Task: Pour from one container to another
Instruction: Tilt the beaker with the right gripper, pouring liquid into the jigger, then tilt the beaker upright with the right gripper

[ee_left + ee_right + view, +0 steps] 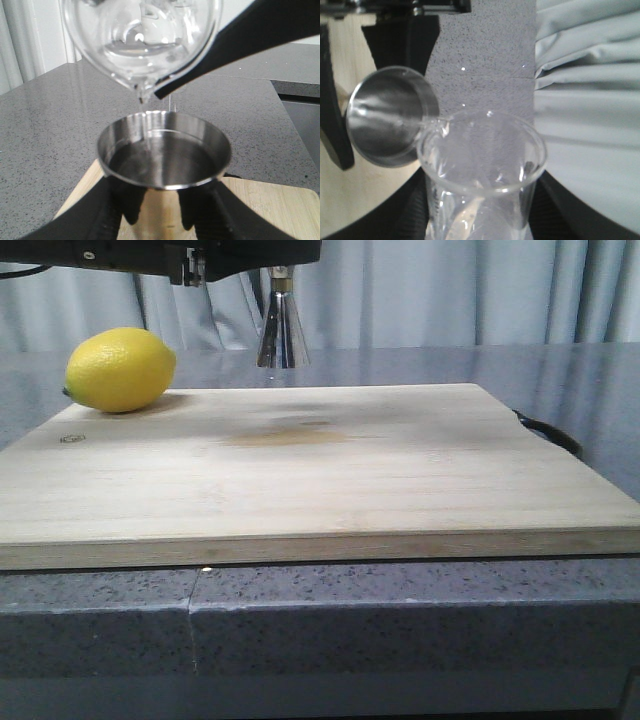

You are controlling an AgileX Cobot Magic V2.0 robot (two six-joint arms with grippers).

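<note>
**Beaker tipped over the jigger, water running**

Your right hand (480,220) grips the beaker (482,165) around its lower body, its black fingers (395,220) on either side of the glass. In the left wrist view the beaker (142,40) is tilted well over, its long axis leaning so the pouring lip points down at the jigger's (165,150) open mouth. A thin clear stream (145,107) falls from the lip into the cup, and clear liquid pools low in the tilted glass. The lip sits just above the jigger's rim, over its edge rather than its middle, and I cannot tell whether they touch.

Your left hand (155,215) holds the jigger upright, long axis vertical, mouth up, with dark fingers (120,205) closed on the cone below the rim. The inside of the cup looks dark and wet.

In the front view you see only the jigger's lower cone (283,332) and a gold band at its waist, hanging near the far edge of the board (320,470), held clear of the wood. The black arm (200,258) crosses the top of that view; the beaker is out of it.

A lemon (120,368) lies on the board's far left corner, well apart from the jigger. The board rests on the grey speckled worktop (400,615), reaching close to its near edge.
</note>
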